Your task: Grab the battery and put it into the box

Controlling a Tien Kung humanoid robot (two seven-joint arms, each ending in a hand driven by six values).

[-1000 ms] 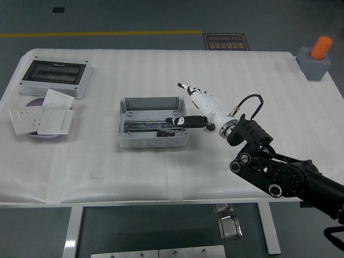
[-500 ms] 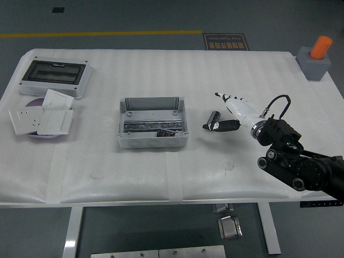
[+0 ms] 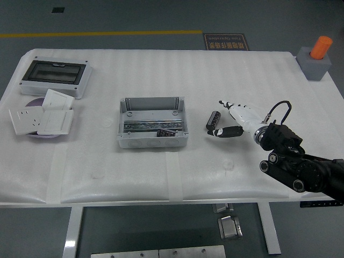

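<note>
The battery (image 3: 214, 119), a small black cylinder, lies on the white table just right of the open grey box (image 3: 152, 143). My right hand (image 3: 219, 119) comes in from the lower right, white with a black thumb. Its fingers (image 3: 232, 109) stretch out beside the battery's right side and its thumb reaches under the battery's near end. The hand looks open, and I cannot tell whether it touches the battery. Inside the box sit a metal rail and a small black part (image 3: 167, 132). My left arm is out of view.
A grey enclosure with a dark clear lid (image 3: 54, 77) stands at the far left. White socket plates (image 3: 42, 117) are stacked on a purple disc in front of it. A grey block with an orange cylinder (image 3: 317, 56) is at the far right corner.
My right hand drew back from over the box to the right, uncovering the battery on the table. In the last half second it shifted slightly toward me; the battery stayed put.
</note>
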